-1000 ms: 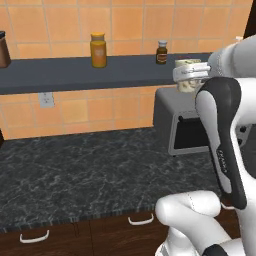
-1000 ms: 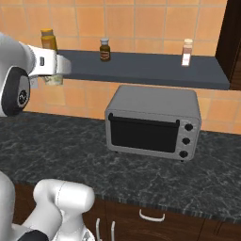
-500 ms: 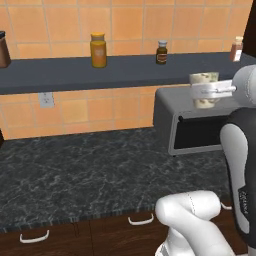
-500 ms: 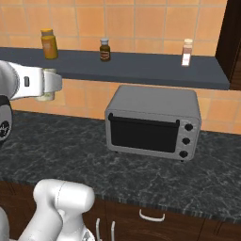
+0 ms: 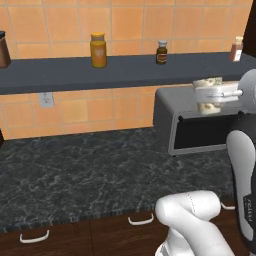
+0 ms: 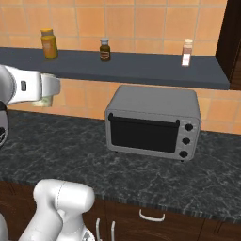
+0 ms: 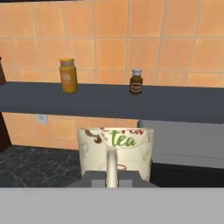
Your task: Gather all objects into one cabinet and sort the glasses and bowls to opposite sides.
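Gripper [image 5: 212, 95] clamping cream tumbler [image 7: 115, 151], carrying it mid-air, level with toaster oven [image 6: 151, 123], below grey wall shelf [image 6: 141, 70]. Risks: tumbler clipping shelf edge, knocking spice jar [image 6: 105, 49], or slipping during swing.

Even, bright rendered light; soft shadows; slightly soft focus; no glare.
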### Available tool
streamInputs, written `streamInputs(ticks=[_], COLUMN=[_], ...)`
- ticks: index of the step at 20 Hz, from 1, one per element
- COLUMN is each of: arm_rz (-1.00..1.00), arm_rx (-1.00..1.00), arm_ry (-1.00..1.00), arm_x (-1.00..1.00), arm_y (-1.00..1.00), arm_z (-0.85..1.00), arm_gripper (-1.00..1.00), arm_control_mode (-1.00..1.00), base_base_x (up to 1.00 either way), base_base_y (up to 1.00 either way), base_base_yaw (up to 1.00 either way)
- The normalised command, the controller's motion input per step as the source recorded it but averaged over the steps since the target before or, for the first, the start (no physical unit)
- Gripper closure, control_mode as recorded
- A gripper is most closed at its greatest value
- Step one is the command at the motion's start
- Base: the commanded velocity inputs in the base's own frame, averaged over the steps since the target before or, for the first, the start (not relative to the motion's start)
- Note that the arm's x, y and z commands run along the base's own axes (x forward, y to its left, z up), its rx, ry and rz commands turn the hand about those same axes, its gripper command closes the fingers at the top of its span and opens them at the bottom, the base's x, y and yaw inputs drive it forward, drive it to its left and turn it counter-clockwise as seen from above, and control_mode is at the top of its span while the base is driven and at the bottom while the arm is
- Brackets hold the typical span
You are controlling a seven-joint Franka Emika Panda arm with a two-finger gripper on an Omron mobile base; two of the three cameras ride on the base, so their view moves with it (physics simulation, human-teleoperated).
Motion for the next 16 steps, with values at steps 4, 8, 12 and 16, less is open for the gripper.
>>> streamInputs(ticks=[4,8,12,16], arm_rz=[0.00,0.00,0.00,0.00], arm_rx=[0.00,0.00,0.00,0.00], arm_ry=[0.00,0.00,0.00,0.00], arm_x=[-0.21,0.00,0.00,0.00], arm_y=[0.00,0.00,0.00,0.00], arm_z=[0.00,0.00,0.00,0.00], arm_gripper=[1.00,1.00,1.00,1.00], arm_control_mode=[1.00,1.00,1.00,1.00], base_base_x=[-0.13,-0.92,-0.92,-0.66], base_base_y=[-0.03,-0.41,-0.51,-0.26], base_base_yaw=[0.00,-0.19,-0.54,-0.73])
